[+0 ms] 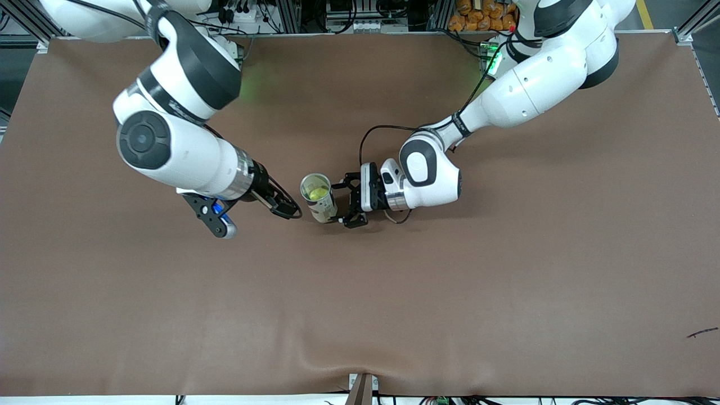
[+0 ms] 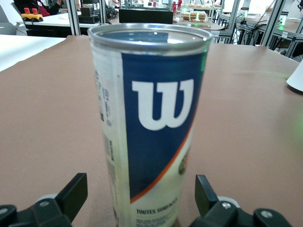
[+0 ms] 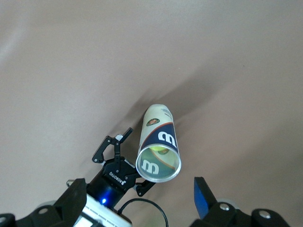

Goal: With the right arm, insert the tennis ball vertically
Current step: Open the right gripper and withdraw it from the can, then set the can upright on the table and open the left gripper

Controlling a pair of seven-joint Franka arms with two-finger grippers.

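Front view: tennis ball (image 1: 318, 193) sits inside the upright can (image 1: 319, 198); left gripper (image 1: 349, 201) fingers spread around it, right gripper (image 1: 284, 208) beside, fingers spread.

The can (image 1: 319, 198) is stood upright on the table (image 1: 506, 281), near its middle. The tennis ball (image 1: 316, 193) is seen inside the can, below the rim. The left gripper (image 1: 342, 203) is placed low beside the can, on the side toward the left arm's end, fingers spread, one at each flank, apart from it. The right gripper (image 1: 286, 209) is held over the table just beside the can, toward the right arm's end, fingers apart.
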